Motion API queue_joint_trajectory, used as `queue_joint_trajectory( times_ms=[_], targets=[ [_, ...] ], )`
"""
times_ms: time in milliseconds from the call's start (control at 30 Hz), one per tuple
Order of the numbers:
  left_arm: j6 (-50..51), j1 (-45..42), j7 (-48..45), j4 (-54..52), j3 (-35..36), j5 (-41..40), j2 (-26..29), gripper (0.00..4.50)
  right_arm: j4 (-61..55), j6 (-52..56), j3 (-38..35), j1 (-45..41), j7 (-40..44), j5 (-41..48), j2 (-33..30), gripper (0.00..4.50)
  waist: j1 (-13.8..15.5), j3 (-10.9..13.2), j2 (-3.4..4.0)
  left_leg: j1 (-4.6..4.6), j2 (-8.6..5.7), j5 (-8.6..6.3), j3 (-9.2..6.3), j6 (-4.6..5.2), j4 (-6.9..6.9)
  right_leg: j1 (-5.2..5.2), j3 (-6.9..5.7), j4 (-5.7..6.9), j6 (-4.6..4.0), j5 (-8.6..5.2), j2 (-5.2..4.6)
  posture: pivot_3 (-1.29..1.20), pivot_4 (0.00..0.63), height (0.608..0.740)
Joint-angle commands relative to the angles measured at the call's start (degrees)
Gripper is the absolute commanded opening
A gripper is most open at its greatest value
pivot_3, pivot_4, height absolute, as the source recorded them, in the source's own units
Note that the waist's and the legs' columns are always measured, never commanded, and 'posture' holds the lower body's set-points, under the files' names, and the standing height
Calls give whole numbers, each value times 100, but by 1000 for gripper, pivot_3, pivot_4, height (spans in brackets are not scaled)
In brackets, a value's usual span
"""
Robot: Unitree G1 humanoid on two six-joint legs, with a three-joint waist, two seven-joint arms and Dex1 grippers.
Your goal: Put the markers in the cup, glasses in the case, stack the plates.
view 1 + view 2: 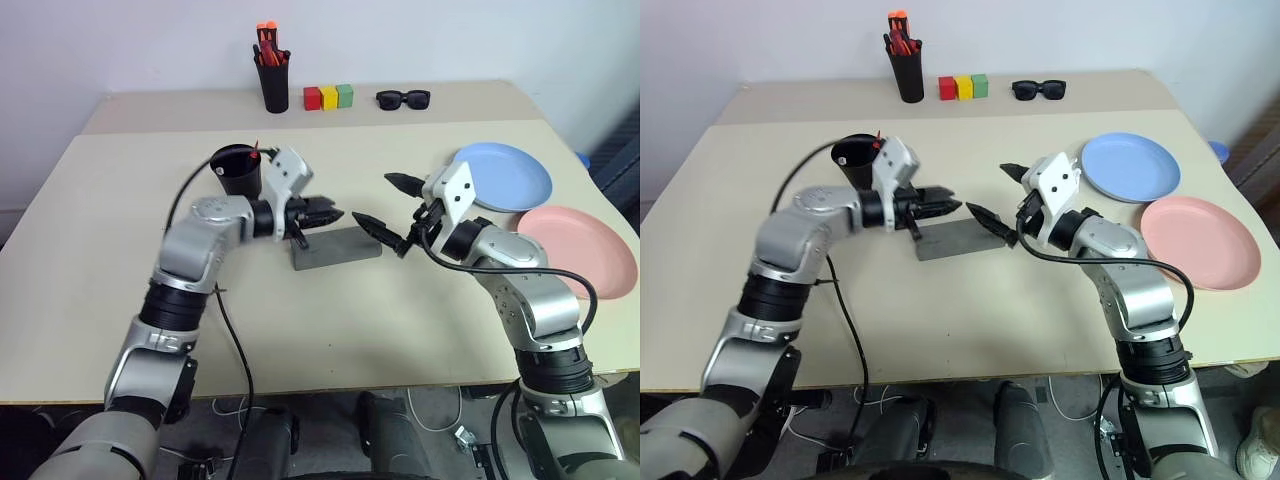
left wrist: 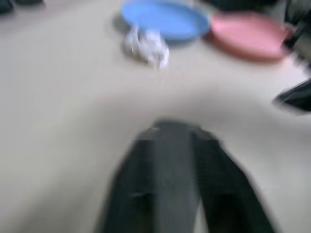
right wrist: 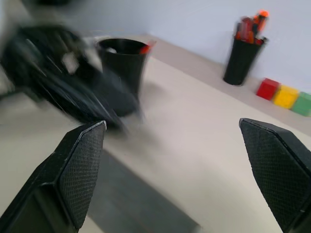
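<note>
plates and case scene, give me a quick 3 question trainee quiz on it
1. True or false: the blue plate is stacked on the pink plate.
2. What lies on the table between the two grippers?
3. Which stands nearer the left gripper: A) cup, B) sunglasses, C) blocks?

Key:
1. False; they lie side by side, edges about meeting.
2. The grey case, lying flat, just below the left gripper and the right gripper.
3. A.

beige table (image 1: 120, 300) bearing case (image 1: 335, 250), plates (image 1: 505, 175), cup (image 1: 238, 170)
</note>
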Motion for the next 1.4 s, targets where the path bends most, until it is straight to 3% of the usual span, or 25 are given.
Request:
queue_joint_trajectory(
  times_ms=[33, 100, 400, 567, 767, 867, 1100, 1300, 1400],
  targets=[
    [-508, -36, -566, 14, 548, -564, 191, 3429, 432, 158, -441, -191, -385, -289, -351, 4500, 4, 0, 0, 0, 0, 0, 0, 0, 0, 0, 0, 0, 0, 0, 0, 0, 150, 740],
    [-448, 69, -893, 31, 745, -934, 292, 4435, 652, 285, -497, -204, -770, -599, -487, 4500, 5, 0, 0, -1, 0, 0, 1, 0, 0, -1, 0, 0, -2, 1, 0, 0, 150, 740],
    [-263, 565, -1655, -194, 873, -1473, 1119, 4479, 577, 1346, -1108, 439, -1640, -1117, -975, 4500, 10, 1, 1, -5, 0, 0, 3, 1, -2, -3, 1, -1, -3, 1, 0, 0, 150, 740],
    [-342, 581, -1787, -135, 756, -1541, 1218, 4479, 697, 1643, -1373, 955, -1891, -1353, -1161, 4500, 7, 1, 1, -5, 0, 0, 4, 2, 2, 2, 1, -4, -2, 1, -1, 0, 150, 740],
    [-480, 709, -1702, -309, 763, -1569, 1190, 4479, 1144, 2069, -1712, 953, -1954, -1248, -1181, 4500, -26, 1, 3, 3, 3, -1, 10, 3, 0, 2, 2, -1, -4, 1, 0, 0, 150, 740],
    [-566, 782, -1613, -394, 795, -1560, 1180, 4500, 1284, 2323, -1853, 923, -1840, -966, -979, 3631, -18, 1, 3, 3, 3, -1, 10, 2, 0, 3, 2, -2, -3, 2, 0, 0, 150, 740],
    [-514, 798, -1455, -400, 882, -1659, 1170, 4500, 1561, 2177, -1709, 803, -1824, -1069, -1142, 57, -9, 1, 3, 4, 3, -1, 9, 3, 1, 5, 2, -2, -3, 2, 0, 0, 150, 740],
    [-744, 693, -1186, -218, 917, -1594, 1066, 4500, 1744, 1991, -1796, 350, -2243, -1310, -1210, 57, -1, 1, 2, 4, 2, -1, 9, 2, 2, 8, 3, -5, -2, 2, -1, 0, 150, 740],
    [-813, 657, -1092, -196, 916, -1610, 1045, 4500, 1954, 1328, -1588, -116, -2248, -1425, -1223, 57, -17, 3, 6, 4, 2, -1, 9, 2, 1, 7, 3, -5, -3, 2, 0, 0, 150, 740]
  ],
)
